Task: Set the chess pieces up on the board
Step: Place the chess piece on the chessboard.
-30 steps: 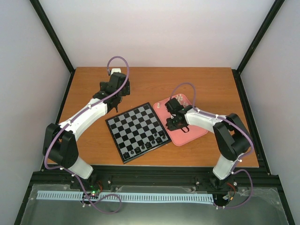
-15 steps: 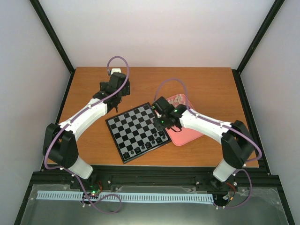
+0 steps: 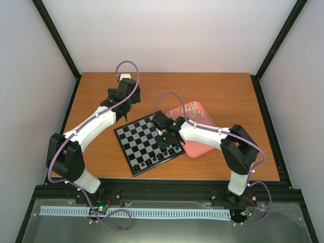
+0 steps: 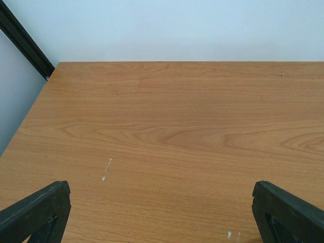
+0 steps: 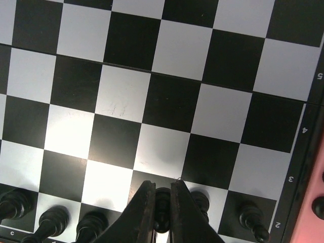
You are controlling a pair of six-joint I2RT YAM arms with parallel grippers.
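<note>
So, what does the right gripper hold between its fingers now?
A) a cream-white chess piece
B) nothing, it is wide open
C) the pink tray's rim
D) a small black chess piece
D: in the right wrist view the right gripper is shut on a small black chess piece, over the black and light-grey chessboard.

White arms [image 3: 96, 124], black joints and claws [image 5: 162, 205], looping purple cables [image 3: 126, 66]
</note>
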